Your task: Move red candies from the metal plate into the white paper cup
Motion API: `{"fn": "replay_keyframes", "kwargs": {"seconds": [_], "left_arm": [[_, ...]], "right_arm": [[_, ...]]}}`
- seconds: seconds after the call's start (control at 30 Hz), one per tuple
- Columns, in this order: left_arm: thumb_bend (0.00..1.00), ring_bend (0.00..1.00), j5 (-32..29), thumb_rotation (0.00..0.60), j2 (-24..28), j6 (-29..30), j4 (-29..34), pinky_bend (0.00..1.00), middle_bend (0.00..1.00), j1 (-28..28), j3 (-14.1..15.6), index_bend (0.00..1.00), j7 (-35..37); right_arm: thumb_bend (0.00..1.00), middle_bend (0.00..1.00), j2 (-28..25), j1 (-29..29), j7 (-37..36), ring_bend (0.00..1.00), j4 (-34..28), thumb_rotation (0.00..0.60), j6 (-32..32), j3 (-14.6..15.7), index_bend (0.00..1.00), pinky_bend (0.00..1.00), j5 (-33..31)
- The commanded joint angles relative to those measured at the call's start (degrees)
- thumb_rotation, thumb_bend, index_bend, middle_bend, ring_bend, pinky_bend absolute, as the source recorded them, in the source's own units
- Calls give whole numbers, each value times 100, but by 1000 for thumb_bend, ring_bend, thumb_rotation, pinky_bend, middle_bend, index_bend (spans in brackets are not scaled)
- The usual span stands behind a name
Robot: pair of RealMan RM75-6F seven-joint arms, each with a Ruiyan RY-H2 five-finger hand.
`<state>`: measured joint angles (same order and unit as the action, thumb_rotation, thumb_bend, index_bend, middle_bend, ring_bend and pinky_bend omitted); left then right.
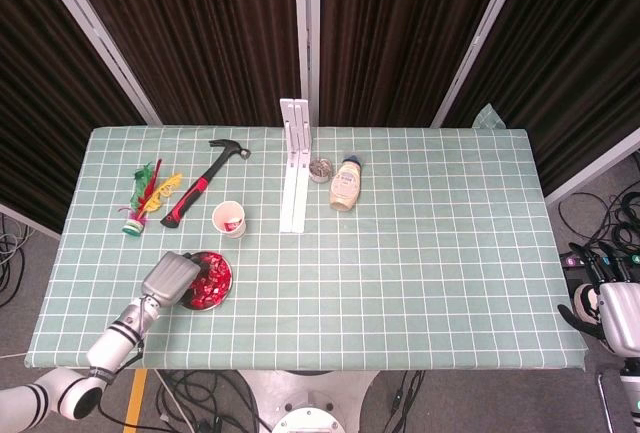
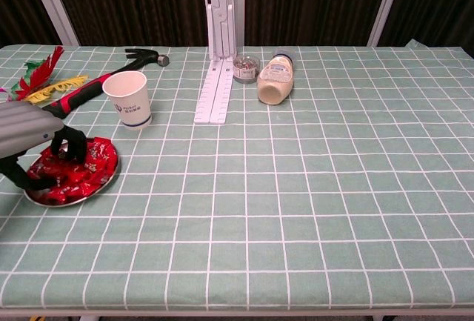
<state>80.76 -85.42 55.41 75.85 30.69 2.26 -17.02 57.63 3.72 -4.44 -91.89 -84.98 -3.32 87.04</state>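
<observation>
A metal plate heaped with red candies lies near the table's front left. My left hand hangs over the plate's left half, its dark fingertips and thumb dipped into the pile and still apart, with no candy clearly pinched. The white paper cup stands upright just behind the plate; something red lies inside. My right hand hangs off the table's right edge, holding nothing, and only the head view shows it.
A red-handled hammer and a feather toy lie behind the cup at left. A white bracket, a small jar and a lying bottle sit mid-table.
</observation>
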Motion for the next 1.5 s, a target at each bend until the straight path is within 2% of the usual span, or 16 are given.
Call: {"fn": "replay_keyframes", "kwargs": {"seconds": [0.03,0.43,0.93,1.3,1.5], "left_arm": [[305,484,21,600,-42,-53,-74,1000,533,28,2,483,68],[408,585,200,600,-190,-44,-396,1000,623,58,16,581,484],[554,699,560,600,-340,276,-798,1000,737,4,61,691,1162],[573,714,651,600,-107,517,-451,1000,753,-60,31,705,1322],[573,715,513,600,322,693,66,1000,753,-41,-239,704,1495]], "right_arm": [[96,216,4,-2,-6,81,5,600,-5,2,119,308,5],[97,216,-4,-4,-31,82,26,600,2,-7,119,311,-25],[96,220,-9,-19,-39,90,24,600,-12,-3,119,320,-30],[88,221,-33,-52,-26,91,-19,600,-83,9,119,321,16],[89,221,-33,-66,-43,90,-12,600,-113,17,119,321,46]]}}
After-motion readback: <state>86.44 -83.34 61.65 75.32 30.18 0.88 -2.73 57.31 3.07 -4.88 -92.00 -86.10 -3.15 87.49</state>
